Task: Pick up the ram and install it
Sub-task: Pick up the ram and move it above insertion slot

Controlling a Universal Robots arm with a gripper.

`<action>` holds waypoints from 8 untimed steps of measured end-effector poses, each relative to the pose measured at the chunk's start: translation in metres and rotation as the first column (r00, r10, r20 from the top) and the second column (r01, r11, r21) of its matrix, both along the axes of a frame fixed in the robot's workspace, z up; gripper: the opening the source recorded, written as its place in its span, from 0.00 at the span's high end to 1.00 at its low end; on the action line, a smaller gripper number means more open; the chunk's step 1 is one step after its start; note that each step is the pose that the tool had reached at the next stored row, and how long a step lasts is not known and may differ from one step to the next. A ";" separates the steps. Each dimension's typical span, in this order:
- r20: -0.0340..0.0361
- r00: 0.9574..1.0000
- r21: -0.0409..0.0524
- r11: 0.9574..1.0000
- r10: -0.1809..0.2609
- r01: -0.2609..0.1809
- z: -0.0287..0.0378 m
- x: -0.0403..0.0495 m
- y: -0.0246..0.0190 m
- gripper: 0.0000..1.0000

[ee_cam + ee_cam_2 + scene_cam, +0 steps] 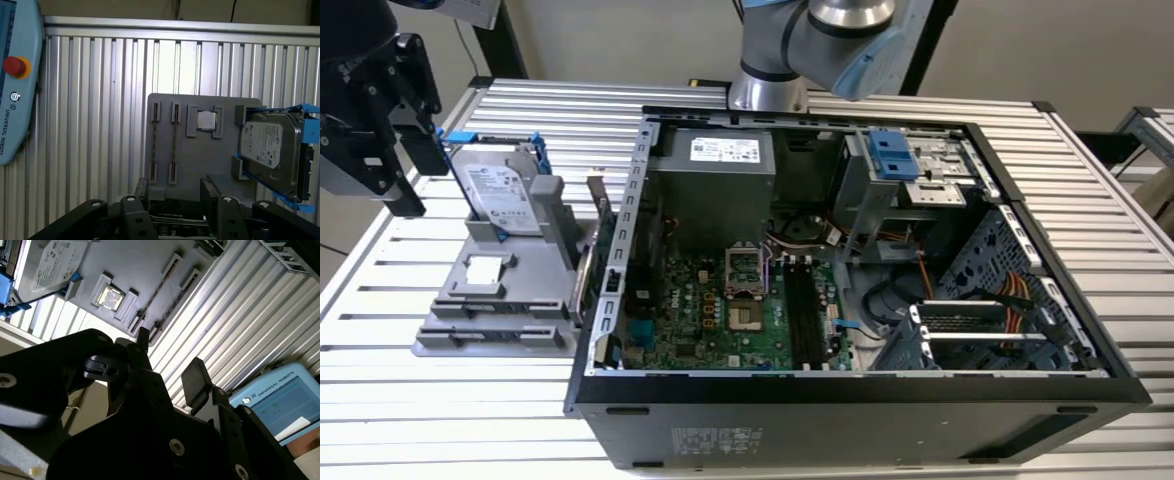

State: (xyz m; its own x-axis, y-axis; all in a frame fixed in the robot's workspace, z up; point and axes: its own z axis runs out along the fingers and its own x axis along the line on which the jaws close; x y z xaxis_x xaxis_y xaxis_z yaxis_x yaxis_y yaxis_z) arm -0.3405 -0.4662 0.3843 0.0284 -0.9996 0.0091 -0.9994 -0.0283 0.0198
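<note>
Two ram sticks (153, 145) (175, 145) stand on edge in slots of a grey holder tray (220, 165); in the second wrist view they show as thin dark lines (157, 290). My gripper (175, 192) hangs above the tray's near end, open, with nothing between its black fingers (195, 377). In the exterior view the gripper (403, 170) is high at the exterior view's left, up and to the left of the tray (480, 300). The open computer case (854, 400) holds the green motherboard (707, 320) with long black memory slots (803, 315).
On the tray, a silver hard drive with blue handles (270, 150) (500, 195) stands beside a small square chip (206, 120). A person holds a teach pendant (15, 75) at the side of the ribbed metal table (90, 125). The arm's base (767, 90) stands behind the case.
</note>
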 end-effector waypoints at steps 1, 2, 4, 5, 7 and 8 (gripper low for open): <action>0.000 1.000 0.000 1.000 0.000 0.000 -0.0001 0.0000 0.0000 0.00; 0.000 1.000 0.000 1.000 0.000 0.000 -0.0004 0.0000 0.0000 0.00; 0.000 1.000 0.000 1.000 0.000 0.000 -0.0010 0.0000 0.0000 0.00; 0.000 1.000 0.000 1.000 0.000 0.000 -0.0013 0.0000 0.0000 0.00; 0.000 1.000 0.000 1.000 -0.002 0.002 -0.0020 0.0000 0.0000 0.00; 0.000 1.000 0.000 1.000 -0.004 0.004 -0.0023 0.0000 0.0000 0.00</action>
